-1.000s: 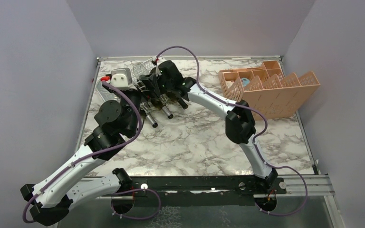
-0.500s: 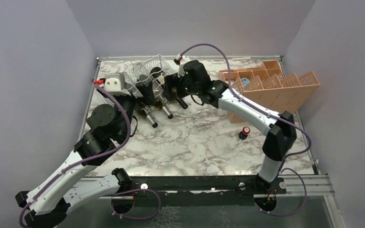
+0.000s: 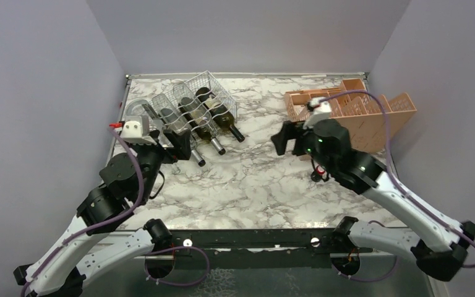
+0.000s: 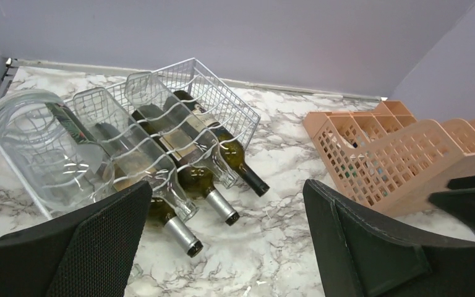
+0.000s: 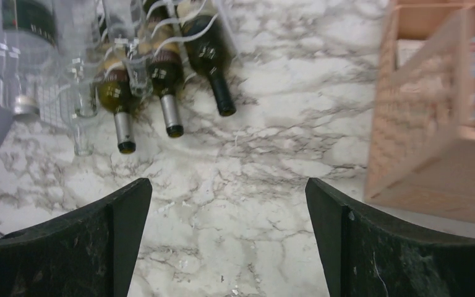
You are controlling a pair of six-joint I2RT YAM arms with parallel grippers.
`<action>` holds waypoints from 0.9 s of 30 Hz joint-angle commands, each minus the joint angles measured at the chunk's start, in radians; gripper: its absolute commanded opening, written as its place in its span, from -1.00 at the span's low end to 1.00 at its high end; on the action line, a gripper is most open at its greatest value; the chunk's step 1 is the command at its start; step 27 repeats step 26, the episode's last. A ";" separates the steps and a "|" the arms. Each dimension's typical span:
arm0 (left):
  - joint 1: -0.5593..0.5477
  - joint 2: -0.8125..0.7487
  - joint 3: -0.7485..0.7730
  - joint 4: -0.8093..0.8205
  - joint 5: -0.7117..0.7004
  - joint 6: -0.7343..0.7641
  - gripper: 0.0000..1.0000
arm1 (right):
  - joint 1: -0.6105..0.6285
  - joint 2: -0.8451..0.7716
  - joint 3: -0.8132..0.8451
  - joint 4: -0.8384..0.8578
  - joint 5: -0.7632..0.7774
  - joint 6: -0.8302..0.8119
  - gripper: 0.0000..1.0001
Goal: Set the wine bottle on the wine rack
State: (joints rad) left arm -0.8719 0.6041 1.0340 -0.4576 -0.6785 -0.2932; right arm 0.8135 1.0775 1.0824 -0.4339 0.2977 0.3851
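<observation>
The white wire wine rack (image 3: 205,86) stands at the back left of the table. Several bottles lie in its cradles with necks pointing toward me: a dark green wine bottle with a black cap (image 3: 226,120) on the right, and two green bottles with silver caps (image 3: 213,143) beside it. Clear glass bottles (image 3: 161,111) lie further left. The rack (image 4: 216,93) and the black-capped bottle (image 4: 241,167) also show in the left wrist view. My left gripper (image 3: 181,148) is open and empty, just in front of the rack. My right gripper (image 3: 286,137) is open and empty over mid-table.
An orange plastic crate (image 3: 352,114) with dividers stands at the back right, close to the right gripper; it also shows in the right wrist view (image 5: 433,124). Grey walls close in the table at the back and sides.
Both arms have drawn back from the rack. The right gripper has moved right and toward me, off the bottles. The left gripper has pulled back. The bottles stay in the rack.
</observation>
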 commanded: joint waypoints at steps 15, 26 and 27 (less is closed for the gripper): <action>0.001 -0.189 0.171 -0.189 0.031 0.068 0.98 | 0.003 -0.442 0.143 -0.213 0.351 -0.089 0.93; 0.001 -0.189 0.178 -0.199 0.014 0.081 0.98 | 0.001 -0.421 0.154 -0.204 0.330 -0.107 0.92; 0.001 -0.189 0.178 -0.199 0.014 0.081 0.98 | 0.001 -0.421 0.154 -0.204 0.330 -0.107 0.92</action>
